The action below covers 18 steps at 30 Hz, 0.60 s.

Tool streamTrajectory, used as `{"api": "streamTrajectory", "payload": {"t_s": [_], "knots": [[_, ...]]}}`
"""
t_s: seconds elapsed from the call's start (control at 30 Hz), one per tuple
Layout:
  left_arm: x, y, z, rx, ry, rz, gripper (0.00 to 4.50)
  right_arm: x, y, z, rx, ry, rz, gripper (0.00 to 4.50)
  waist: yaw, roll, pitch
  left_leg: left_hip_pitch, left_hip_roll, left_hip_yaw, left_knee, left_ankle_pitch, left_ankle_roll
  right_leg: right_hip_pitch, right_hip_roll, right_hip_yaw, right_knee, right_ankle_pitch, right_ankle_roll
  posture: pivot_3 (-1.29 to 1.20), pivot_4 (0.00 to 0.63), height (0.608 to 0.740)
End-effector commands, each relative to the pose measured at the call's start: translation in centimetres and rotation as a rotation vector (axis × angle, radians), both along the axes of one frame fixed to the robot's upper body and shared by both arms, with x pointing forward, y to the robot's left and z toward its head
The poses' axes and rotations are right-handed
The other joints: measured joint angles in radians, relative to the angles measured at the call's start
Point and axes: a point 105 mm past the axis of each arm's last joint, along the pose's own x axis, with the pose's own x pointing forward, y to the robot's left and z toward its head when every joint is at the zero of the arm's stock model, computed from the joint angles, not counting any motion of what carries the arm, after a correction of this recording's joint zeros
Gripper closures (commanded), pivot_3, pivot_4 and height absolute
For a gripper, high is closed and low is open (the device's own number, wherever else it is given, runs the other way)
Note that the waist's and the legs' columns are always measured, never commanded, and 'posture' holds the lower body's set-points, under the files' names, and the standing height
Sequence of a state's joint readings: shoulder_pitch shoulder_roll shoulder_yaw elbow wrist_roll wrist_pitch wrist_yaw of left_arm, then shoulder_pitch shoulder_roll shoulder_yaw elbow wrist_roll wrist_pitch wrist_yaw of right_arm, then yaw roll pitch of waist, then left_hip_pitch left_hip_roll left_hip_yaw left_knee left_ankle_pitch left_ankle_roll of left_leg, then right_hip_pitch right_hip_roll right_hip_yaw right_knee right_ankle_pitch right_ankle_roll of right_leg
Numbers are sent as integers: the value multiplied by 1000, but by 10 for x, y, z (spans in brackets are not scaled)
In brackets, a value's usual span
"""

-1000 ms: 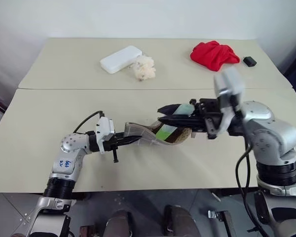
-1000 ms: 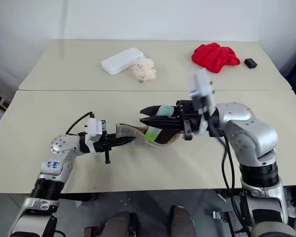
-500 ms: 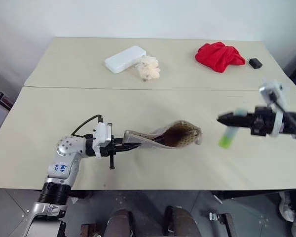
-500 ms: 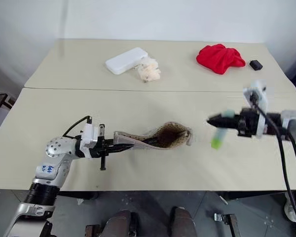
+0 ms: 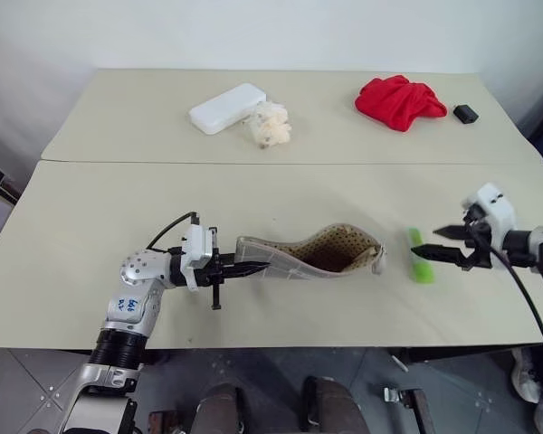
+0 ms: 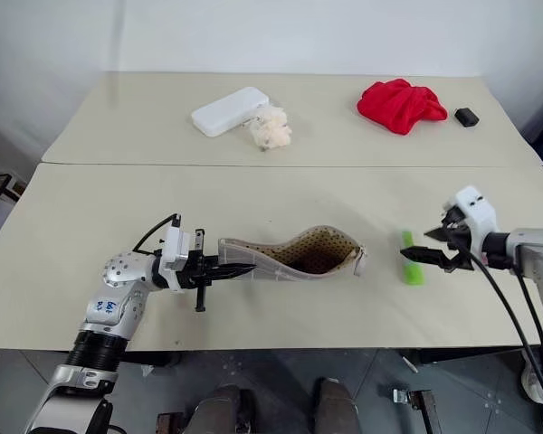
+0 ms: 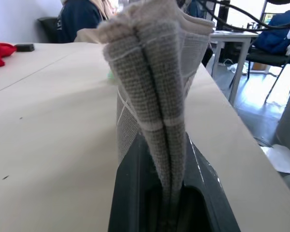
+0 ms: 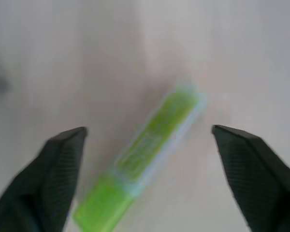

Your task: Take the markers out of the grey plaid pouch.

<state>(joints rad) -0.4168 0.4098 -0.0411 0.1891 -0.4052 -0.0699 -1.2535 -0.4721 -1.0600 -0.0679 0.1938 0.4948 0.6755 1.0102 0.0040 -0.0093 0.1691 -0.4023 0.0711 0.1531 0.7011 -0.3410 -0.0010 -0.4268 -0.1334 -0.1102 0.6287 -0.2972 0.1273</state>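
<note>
Left gripper (image 5: pixel 240 268) was clamped shut on one end of the grey plaid pouch (image 5: pixel 303 259), its black fingers (image 7: pixel 130 193) pinching the bunched fabric between them; the pouch stretched away from it toward the right along the near table (image 5: pixel 90 217), its far end gaping open so that the dark dotted lining showed; right gripper (image 5: pixel 432 244) hovered at the right side of the same table with its fingers (image 8: pixel 58 169) spread wide apart and nothing between them; the lime-green highlighter (image 5: pixel 420 255) lay flat on the tabletop just beside those fingertips, a little apart from the pouch's open mouth; the red marker could not be made out; on the far table (image 5: pixel 344 136) sat a white rectangular box (image 5: pixel 223 108) with a cream fluffy lump (image 5: pixel 270 124) touching its right end, a crumpled red cloth (image 5: pixel 399 99) further right, and a small black object (image 5: pixel 466 113) just beside the cloth
</note>
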Motion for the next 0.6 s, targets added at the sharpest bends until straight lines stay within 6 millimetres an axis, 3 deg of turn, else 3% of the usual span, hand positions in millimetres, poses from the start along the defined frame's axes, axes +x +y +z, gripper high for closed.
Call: {"api": "streamTrajectory", "payload": {"t_s": [0.03,0.13,0.2,0.27,0.37,0.6], "knots": [[6,2,7,-10,-61,35,4500,-7,7,58,8,-233,146,118,1,0,0,0,0,0,0,0,0,0,0,0,0,0,0,0,150,740],[7,2,8,-17,-75,47,4500,-20,32,85,40,-310,304,118,0,0,0,0,0,0,0,0,0,0,0,0,0,0,0,0,150,740],[8,3,8,-15,-91,55,4500,-33,64,104,90,-333,454,118,-2,1,1,0,0,0,0,0,0,0,0,0,0,0,0,0,150,740],[9,2,7,-9,-103,54,4500,-45,94,109,109,-302,569,500,-5,1,1,0,0,-1,0,0,0,0,0,0,1,0,0,0,150,740],[9,1,5,-6,-109,51,4500,-57,125,103,81,-231,670,1277,-5,1,1,0,1,-2,0,0,0,0,0,0,1,0,0,0,150,740],[9,-2,3,-3,-108,45,4500,-68,174,88,-41,-148,777,3750,-1,1,1,-1,0,-2,2,0,0,0,-1,-1,1,0,0,0,150,740]]}}
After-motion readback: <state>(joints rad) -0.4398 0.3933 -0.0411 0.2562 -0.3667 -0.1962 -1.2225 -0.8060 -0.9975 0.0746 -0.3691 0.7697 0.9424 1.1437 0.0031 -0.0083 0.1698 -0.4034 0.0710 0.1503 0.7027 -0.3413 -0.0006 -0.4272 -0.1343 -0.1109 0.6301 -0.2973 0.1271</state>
